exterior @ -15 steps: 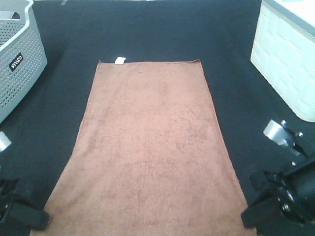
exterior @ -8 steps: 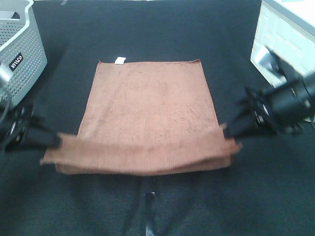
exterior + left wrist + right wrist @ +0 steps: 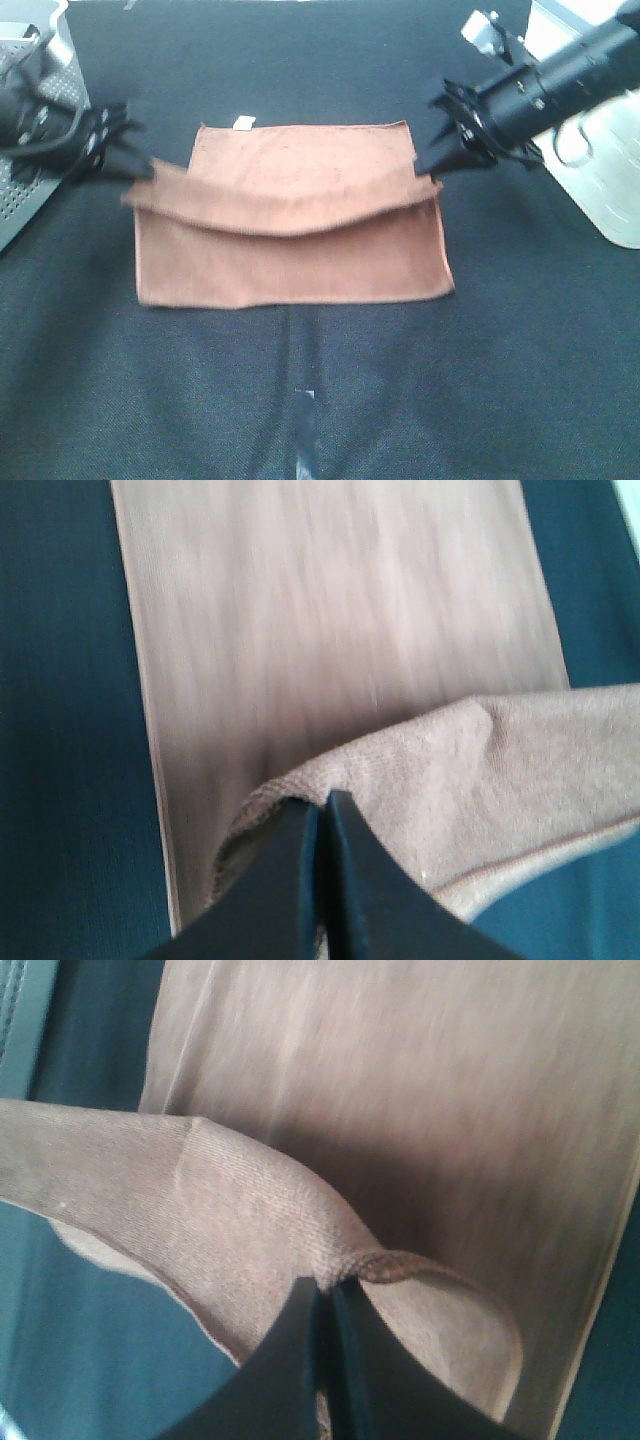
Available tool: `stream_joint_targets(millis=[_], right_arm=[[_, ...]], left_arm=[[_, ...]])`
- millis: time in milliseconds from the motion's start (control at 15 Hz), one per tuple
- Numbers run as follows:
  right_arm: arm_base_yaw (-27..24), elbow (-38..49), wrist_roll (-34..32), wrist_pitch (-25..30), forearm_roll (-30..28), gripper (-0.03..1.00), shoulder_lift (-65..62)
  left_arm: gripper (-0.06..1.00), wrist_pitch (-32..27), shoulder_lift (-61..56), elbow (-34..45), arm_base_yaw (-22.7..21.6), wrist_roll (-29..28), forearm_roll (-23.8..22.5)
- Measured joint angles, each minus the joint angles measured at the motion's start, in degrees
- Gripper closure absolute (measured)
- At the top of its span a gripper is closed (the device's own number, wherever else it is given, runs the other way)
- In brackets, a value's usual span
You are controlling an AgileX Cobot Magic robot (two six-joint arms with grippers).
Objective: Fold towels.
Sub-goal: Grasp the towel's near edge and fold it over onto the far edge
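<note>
The brown towel (image 3: 290, 250) lies on the black table, its near half folded over toward the far edge, where a small white tag (image 3: 243, 123) shows. My left gripper (image 3: 140, 170) is shut on the towel's left corner and holds it above the lower layer. My right gripper (image 3: 428, 168) is shut on the right corner. The lifted edge sags between them. In the left wrist view the shut gripper (image 3: 322, 810) pinches a towel fold (image 3: 450, 780). In the right wrist view the shut gripper (image 3: 322, 1295) pinches the hem (image 3: 250, 1220).
A grey perforated basket (image 3: 25, 110) stands at the far left. A white bin (image 3: 600, 150) stands at the far right, close behind my right arm. The black table cloth (image 3: 300, 400) spreads in front of the towel.
Both grippers have carried the towel's near corners up and toward the far edge, folding the towel over itself. The fold line has moved farther from the camera.
</note>
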State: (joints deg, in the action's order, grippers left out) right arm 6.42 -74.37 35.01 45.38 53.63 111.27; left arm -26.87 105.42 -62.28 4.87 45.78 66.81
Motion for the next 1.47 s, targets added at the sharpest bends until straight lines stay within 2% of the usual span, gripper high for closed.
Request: stream_joint_targets(millis=[67,333,533,733,867,1067,1267,1400,1467], right_arm=[[0.00,-7.91,-2.69,0.80,-2.69,0.97,4.47],[0.00,-29.34,-9.45,2.98,-9.22,0.97,16.96],[0.00,-47.61,-13.46,3.95,-12.38,0.97,28.19],[-0.57,-60.45,-14.90,4.07,-12.66,0.97,36.84],[-1.49,-65.55,-14.95,3.38,-12.66,0.97,40.91],[-1.95,-66.98,-14.67,0.92,-12.72,0.97,44.23],[-1.95,-66.98,-14.32,-1.26,-12.66,0.97,45.32],[-1.95,-67.04,-14.09,-2.35,-12.49,0.86,45.32],[-1.95,-67.21,-14.27,-2.46,-12.43,0.68,45.32]], left_arm=[[0.94,0.06,2.46,-3.61,0.00,0.00,-0.17],[0.94,0.40,13.01,-17.42,0.00,0.00,-0.34],[0.94,3.15,20.97,-28.07,0.00,0.00,-0.29],[0.94,4.93,28.13,-38.22,0.00,0.00,-0.11],[0.94,4.98,33.75,-45.55,0.00,0.00,-0.11],[0.94,5.10,40.34,-53.57,0.00,0.00,-0.11],[0.90,6.07,42.17,-54.89,0.29,0.00,-0.11],[0.75,7.51,42.28,-55.00,0.46,0.00,-0.23],[0.62,7.51,42.28,-55.35,0.46,0.00,-0.29]])
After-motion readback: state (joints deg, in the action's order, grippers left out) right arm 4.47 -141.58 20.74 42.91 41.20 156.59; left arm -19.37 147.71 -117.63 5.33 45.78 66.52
